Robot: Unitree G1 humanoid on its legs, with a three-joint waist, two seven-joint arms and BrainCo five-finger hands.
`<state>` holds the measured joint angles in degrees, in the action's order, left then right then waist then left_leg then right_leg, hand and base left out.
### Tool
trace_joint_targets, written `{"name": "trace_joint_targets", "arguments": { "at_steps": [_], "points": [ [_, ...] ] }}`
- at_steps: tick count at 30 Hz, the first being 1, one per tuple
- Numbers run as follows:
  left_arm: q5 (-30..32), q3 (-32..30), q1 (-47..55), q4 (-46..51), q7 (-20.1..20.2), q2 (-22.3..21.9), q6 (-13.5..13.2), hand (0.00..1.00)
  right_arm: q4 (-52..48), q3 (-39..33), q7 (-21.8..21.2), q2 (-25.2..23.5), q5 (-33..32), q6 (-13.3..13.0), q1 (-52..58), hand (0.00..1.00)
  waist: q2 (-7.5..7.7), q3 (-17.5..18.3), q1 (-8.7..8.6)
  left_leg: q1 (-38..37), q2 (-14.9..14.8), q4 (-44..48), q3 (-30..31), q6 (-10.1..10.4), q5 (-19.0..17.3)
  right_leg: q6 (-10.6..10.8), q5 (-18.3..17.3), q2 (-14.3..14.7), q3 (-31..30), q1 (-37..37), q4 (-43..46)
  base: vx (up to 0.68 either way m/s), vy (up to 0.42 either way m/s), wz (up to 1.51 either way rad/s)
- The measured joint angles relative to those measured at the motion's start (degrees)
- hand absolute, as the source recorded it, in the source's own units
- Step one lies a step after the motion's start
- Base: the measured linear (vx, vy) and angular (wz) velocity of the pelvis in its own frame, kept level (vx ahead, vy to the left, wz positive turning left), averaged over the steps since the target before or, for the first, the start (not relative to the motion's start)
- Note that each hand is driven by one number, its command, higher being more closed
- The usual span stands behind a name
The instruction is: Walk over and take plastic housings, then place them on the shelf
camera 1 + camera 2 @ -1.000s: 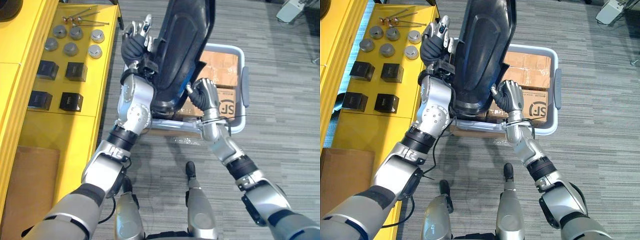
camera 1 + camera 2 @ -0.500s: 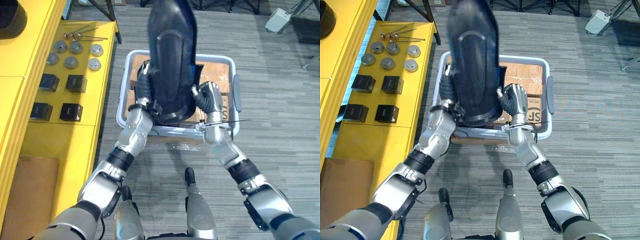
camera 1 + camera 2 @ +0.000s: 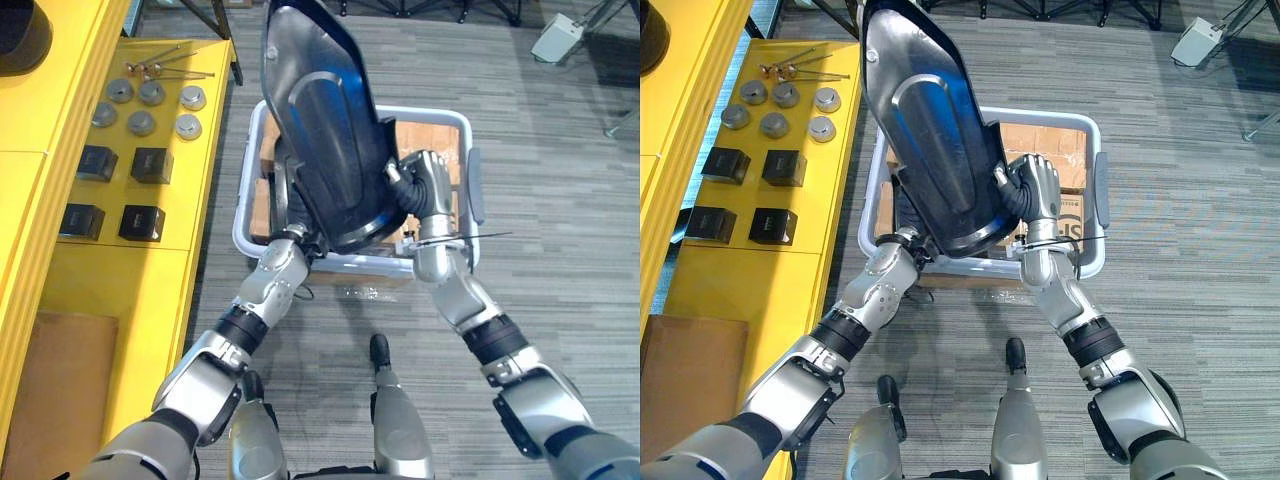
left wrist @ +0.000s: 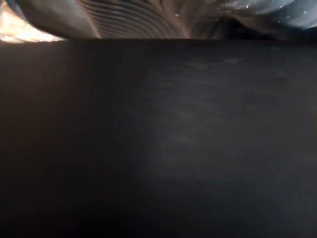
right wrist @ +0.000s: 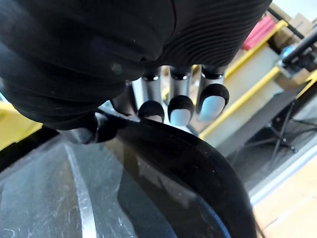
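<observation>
Right, the yellow shelf (image 3: 60,130) runs along the robot's left. Over the grey bin (image 3: 430,111) a large black plastic housing (image 3: 325,130) is held up, tilted. The right hand (image 3: 428,185) curls round its edge. The left hand (image 3: 288,222) sits tucked behind it, its grip impossible to tell.

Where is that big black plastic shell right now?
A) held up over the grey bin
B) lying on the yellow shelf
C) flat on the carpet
A: the black shell stands tilted above the grey bin, with the right hand curled round its edge.
</observation>
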<state>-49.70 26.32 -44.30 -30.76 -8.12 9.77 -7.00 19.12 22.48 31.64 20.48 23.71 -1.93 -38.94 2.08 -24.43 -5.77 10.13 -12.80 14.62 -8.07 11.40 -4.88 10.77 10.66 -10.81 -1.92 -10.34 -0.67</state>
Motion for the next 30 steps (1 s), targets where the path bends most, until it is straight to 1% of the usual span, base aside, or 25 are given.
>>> {"name": "trace_joint_targets", "arguments": {
  "at_steps": [5,8,11,14,16,18,19,21,23,25,27,30],
  "points": [
    [-0.1,2.7,1.8,0.0,0.5,-0.5,0.1,0.0,0.0,-0.1,-0.4,0.0,0.0,0.0,-1.2,1.0,-0.02,0.0,0.0,0.0,0.0,0.0,0.0,0.0,0.0,0.0,0.0,0.0,0.0,-0.1,0.1,-0.01,0.013,0.0],
    [-2.0,3.1,1.9,0.0,0.4,-1.8,0.1,0.0,0.2,-0.1,-0.2,-0.5,-0.3,0.0,-1.4,1.0,-0.02,0.0,0.13,0.1,0.0,0.1,0.0,0.0,0.0,-0.1,0.0,0.0,0.0,-0.1,0.2,0.0,0.0,0.0],
    [-2.3,3.0,1.9,0.0,0.3,-1.8,0.1,0.0,1.5,-0.3,-0.2,-0.9,-0.4,-0.1,-2.2,1.0,-0.02,0.0,0.13,0.1,0.0,0.2,0.0,-0.1,-0.1,0.0,-0.1,0.0,0.0,-0.2,0.3,0.0,0.0,0.0],
    [-2.2,1.1,1.4,0.0,-1.9,-3.6,0.4,0.0,3.7,-0.6,-0.3,-0.9,-0.7,0.0,-3.6,1.0,-0.4,0.5,0.14,2.0,0.0,1.8,0.7,-0.2,-0.5,0.0,-0.1,0.0,0.1,-1.3,0.8,-0.04,0.04,0.05],
    [-2.2,0.4,-0.3,-1.1,-3.6,-4.7,1.4,0.0,7.4,-1.2,-0.3,-0.7,-2.6,1.0,-7.2,1.0,-0.4,0.5,0.18,3.2,0.0,2.5,1.3,-0.2,-0.5,0.0,-0.1,0.0,0.4,-1.8,1.3,-0.04,0.03,0.09],
    [-2.1,-0.9,-1.6,-2.7,-4.7,-5.7,2.0,0.0,9.7,-2.1,-0.4,-0.6,-2.8,1.9,-9.6,1.0,-0.41,0.5,0.26,3.6,0.0,3.0,1.4,-0.2,-0.5,0.0,-0.1,0.0,0.4,-2.3,1.8,-0.06,0.032,0.03],
    [-2.0,-1.6,-3.6,-3.9,-5.6,-5.8,2.2,0.0,11.7,-3.0,-0.3,-0.3,-3.4,2.3,-12.5,1.0,-0.42,0.6,0.34,5.0,0.0,3.8,1.5,-0.3,-0.6,0.0,-0.1,0.0,0.3,-3.6,2.3,-0.07,0.029,0.0],
    [-2.0,-2.6,-6.2,-4.8,-6.5,-5.9,2.2,0.0,14.5,-3.3,-0.3,0.4,-5.0,2.4,-16.1,1.0,-0.43,0.6,0.37,7.0,0.0,4.5,1.8,-0.4,-0.6,0.0,-0.1,0.0,0.2,-5.6,3.0,-0.09,0.028,0.02],
    [-2.0,-3.0,-8.7,-5.4,-7.3,-6.0,2.2,0.0,17.5,-3.3,-0.1,1.2,-5.0,2.6,-18.8,1.0,-0.45,0.6,0.41,8.4,0.0,5.1,2.1,-0.4,-0.6,0.0,0.0,0.0,0.2,-6.8,3.3,-0.05,0.021,0.03],
    [-2.1,-3.1,-11.7,-6.6,-8.4,-6.6,2.3,0.0,19.6,-3.4,1.0,2.1,-5.6,3.0,-20.3,1.0,-0.47,0.6,0.4,10.1,0.0,5.8,2.5,-0.4,-0.6,0.1,0.1,0.0,0.3,-8.1,3.8,-0.02,0.029,0.06],
    [-2.1,-3.2,-13.0,-7.2,-9.3,-7.2,2.6,0.0,20.9,-3.3,1.1,2.4,-6.7,3.3,-21.0,1.0,-0.48,0.6,0.42,10.7,0.0,6.0,2.5,-0.4,-0.5,0.1,0.1,0.0,0.2,-8.7,4.1,0.0,0.016,0.02],
    [-2.3,-3.5,-15.0,-9.1,-9.8,-8.1,2.9,0.0,24.6,-3.4,1.1,2.5,-7.5,4.8,-23.5,1.0,-0.61,0.5,0.5,11.9,0.0,6.1,2.6,-0.4,-0.5,0.2,0.1,0.0,0.2,-9.9,4.2,0.0,0.0,0.0]
  ]
}}
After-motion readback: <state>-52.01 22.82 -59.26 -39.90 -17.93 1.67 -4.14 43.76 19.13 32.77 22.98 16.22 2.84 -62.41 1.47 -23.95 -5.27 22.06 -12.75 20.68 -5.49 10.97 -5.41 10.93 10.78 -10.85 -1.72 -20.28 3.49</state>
